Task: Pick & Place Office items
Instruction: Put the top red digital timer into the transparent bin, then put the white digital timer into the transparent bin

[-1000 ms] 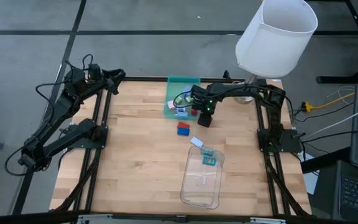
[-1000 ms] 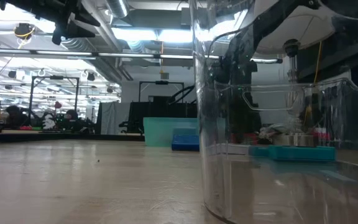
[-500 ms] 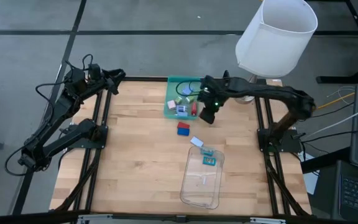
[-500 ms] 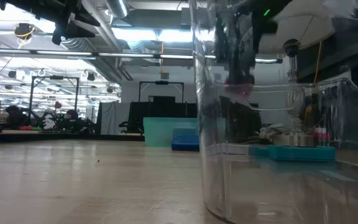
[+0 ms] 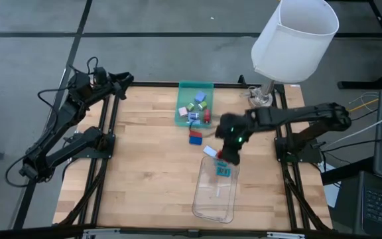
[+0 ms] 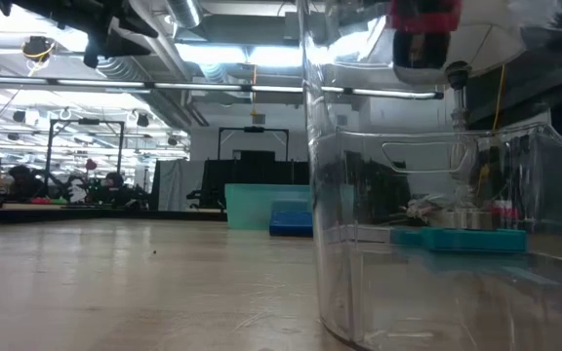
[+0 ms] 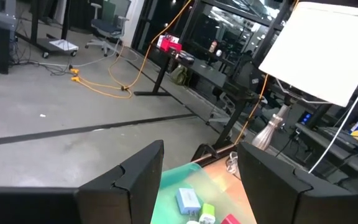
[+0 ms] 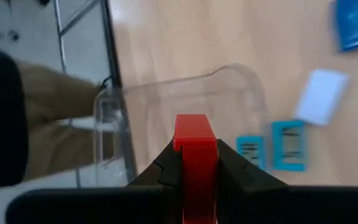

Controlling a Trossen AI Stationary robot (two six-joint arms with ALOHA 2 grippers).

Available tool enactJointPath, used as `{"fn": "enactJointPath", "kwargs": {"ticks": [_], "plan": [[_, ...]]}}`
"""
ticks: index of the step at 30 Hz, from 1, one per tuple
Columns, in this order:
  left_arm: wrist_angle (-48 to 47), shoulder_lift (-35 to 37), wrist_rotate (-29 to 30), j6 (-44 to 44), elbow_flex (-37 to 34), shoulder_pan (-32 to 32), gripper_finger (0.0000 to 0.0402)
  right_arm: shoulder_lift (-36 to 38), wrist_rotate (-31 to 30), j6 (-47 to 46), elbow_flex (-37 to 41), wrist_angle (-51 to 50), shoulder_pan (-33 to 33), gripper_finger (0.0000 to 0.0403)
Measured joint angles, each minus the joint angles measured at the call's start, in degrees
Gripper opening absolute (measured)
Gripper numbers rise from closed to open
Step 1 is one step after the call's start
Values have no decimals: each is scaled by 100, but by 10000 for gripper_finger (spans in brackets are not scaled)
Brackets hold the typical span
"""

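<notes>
My right gripper [image 5: 228,158] hangs over the far end of the clear plastic tray [image 5: 215,199], shut on a small red piece [image 8: 194,138]. Two teal flat pieces [image 8: 289,146] lie in that tray. On the wood just beyond it lie a white flat piece [image 5: 209,152] and a blue-and-red piece [image 5: 195,137]. The green tray [image 5: 186,87] at the far edge holds several more small items. My left gripper [image 7: 201,186] waits open above the table's far left corner, with nothing between its fingers. My right gripper pinches the red piece by its two side faces [image 8: 194,163] between its two fingers. The fingers slant down from the table's right. The piece sticks out past the fingertips [image 8: 229,160] and is lifted clear above the clear tray's far end.
A lamp with a big white shade [image 5: 296,36] stands at the far right corner on a metal foot [image 5: 262,99]. Bare wood [image 5: 138,166] covers the table's left half and near left.
My right gripper has risen from beside the green tray with the red piece. It has swung toward the table's near edge, coming over the clear tray's far end, and has stayed shut on the piece.
</notes>
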State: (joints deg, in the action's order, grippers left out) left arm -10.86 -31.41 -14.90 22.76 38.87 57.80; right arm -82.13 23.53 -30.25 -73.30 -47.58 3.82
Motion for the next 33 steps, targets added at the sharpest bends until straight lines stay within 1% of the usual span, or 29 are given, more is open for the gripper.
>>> {"fn": "enactJointPath", "kwargs": {"ticks": [3,6,8,11,13,16,18,20,24,28,30,33], "plan": [[-4,-52,-4,1,0,0,203,-260,-291,-224,3,169,477,46],[-4,-122,-26,-9,0,0,203,-442,-869,-393,2,280,791,50],[-6,-163,-28,-53,0,0,203,-498,-1261,-597,4,381,917,76],[-5,-218,-36,-82,0,0,203,-521,-1652,-1071,2,495,988,132],[-4,-244,-68,-89,0,0,203,-531,-1683,-1155,4,515,994,164],[-6,-286,-120,-100,0,0,203,-529,-1576,-1273,0,610,1029,192],[-6,-299,-134,-142,0,0,203,-529,-1457,-1287,2,606,1055,198],[-6,-311,-177,-152,0,0,203,-529,-1489,-1291,2,586,1070,200],[-6,-325,-285,-152,0,0,203,-529,-1793,-1264,2,391,1066,202],[-6,-325,-310,-150,0,0,203,-529,-1909,-1135,2,175,1075,203],[-3,-325,-308,-150,0,0,203,-529,-2037,-1275,2,138,1125,203],[37,-325,-306,-153,0,0,203,-565,-2403,-1529,2,184,1053,203]]}}
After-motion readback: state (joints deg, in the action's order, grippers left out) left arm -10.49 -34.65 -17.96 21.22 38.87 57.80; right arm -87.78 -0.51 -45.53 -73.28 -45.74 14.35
